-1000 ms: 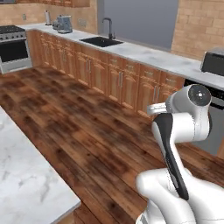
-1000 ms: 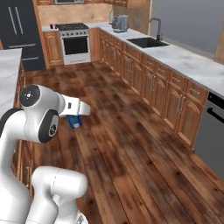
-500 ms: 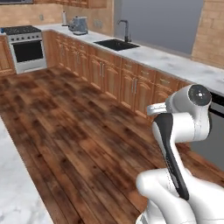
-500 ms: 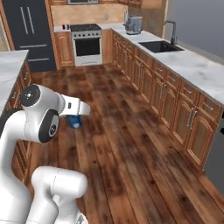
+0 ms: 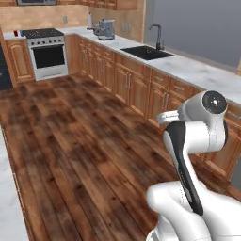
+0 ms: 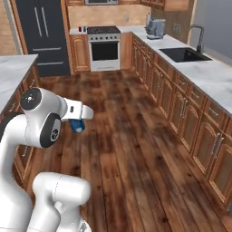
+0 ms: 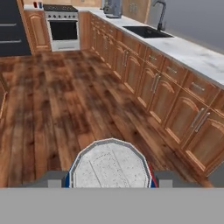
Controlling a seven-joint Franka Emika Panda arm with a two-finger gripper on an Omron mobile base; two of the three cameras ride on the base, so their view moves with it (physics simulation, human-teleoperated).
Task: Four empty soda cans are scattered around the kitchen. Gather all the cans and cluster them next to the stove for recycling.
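Between the robot's two finger tips sits a blue soda can [image 7: 109, 164], its silver top facing up in the hand view, and the gripper [image 6: 78, 123] is clamped on it from both sides. From the right base view the same blue can hangs just under the hand, carried well above the wood floor [image 6: 131, 149] in the middle of the kitchen.

At the far end of the room stands the stove [image 6: 104, 46], with its dark cooktop and steel oven front, well apart from the robot. On the counter just to the left of the stove I can make out a small red can [image 5: 15, 33] with something dark and tiny touching or just beside it, perhaps another can, though it is too small to be sure.

My reading is that the job is partly done: at least one can seems already parked by the stove, one is in the hand and on its way, and the rest I cannot account for. What is left, as I judge it, is to cross the open floor, set this can down upright close to the red one, and then find whatever cans remain. The long counter with the sink [image 5: 146, 52] runs along the right side and shows no cans that I can pick out.
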